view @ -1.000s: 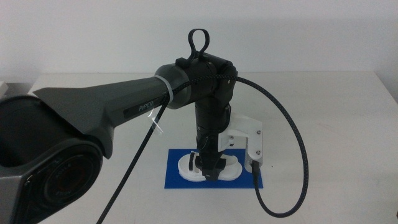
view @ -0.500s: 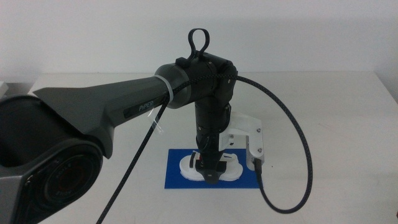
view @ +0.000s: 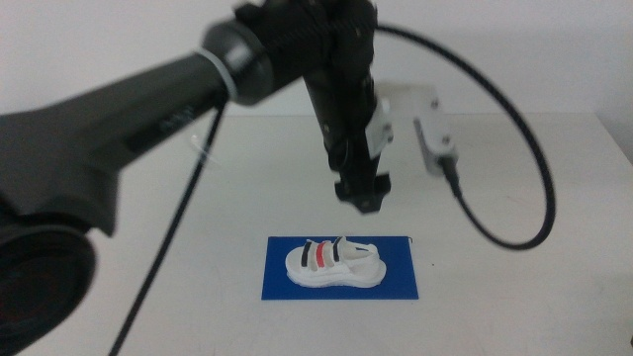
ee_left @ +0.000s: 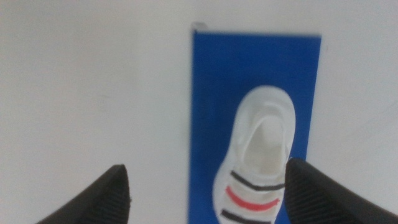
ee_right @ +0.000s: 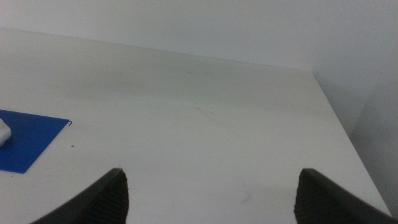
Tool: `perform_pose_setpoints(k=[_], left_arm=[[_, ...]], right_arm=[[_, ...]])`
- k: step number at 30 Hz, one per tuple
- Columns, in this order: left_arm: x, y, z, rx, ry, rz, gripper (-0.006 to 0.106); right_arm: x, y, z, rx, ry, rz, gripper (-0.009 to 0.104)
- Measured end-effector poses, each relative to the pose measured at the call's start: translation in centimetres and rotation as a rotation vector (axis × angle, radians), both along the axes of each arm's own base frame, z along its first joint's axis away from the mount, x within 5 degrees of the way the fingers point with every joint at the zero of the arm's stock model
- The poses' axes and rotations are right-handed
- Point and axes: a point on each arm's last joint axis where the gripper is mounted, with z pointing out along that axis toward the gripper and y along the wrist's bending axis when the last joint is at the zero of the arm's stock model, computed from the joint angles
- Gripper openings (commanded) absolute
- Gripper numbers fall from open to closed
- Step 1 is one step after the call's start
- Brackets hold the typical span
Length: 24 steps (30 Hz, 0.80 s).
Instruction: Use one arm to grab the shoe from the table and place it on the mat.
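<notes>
The white sandal with black and red straps (view: 333,263) lies flat on the deep-blue mat (view: 396,282) on the white table (view: 514,198). It also shows in the left wrist view (ee_left: 261,162), lying on the mat (ee_left: 211,93). My left gripper (view: 362,198) hangs above the shoe, clear of it, open and empty; its jaws stand wide apart in the left wrist view (ee_left: 208,190). My right gripper (ee_right: 211,193) is open and empty, off to the side of the mat (ee_right: 28,140), out of the middle view.
The left arm's black cable (view: 514,188) loops out to the right of the gripper. The table's right edge (ee_right: 339,118) shows in the right wrist view.
My left gripper was down on the shoe on the mat; it has let go and risen well above it. The shoe stays on the mat.
</notes>
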Motion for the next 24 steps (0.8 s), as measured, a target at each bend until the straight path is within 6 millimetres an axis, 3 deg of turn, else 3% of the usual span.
perform_pose_setpoints(k=[8,13,20,24], left_arm=[[-2.2,1.9,7.3,-0.103,-0.127,0.013,0.083],[-3.6,4.3,11.3,-0.187,-0.168,0.159,0.089],[-5.9,7.3,14.8,-0.263,-0.199,0.377,0.093],[-8.7,10.5,16.1,-0.314,-0.195,0.616,0.093]], right_arm=[[0.0,0.0,0.0,0.0,0.0,0.0,0.078],[0.0,0.0,0.0,0.0,0.0,0.0,0.078],[0.0,0.0,0.0,0.0,0.0,0.0,0.078],[0.0,0.0,0.0,0.0,0.0,0.0,0.078]])
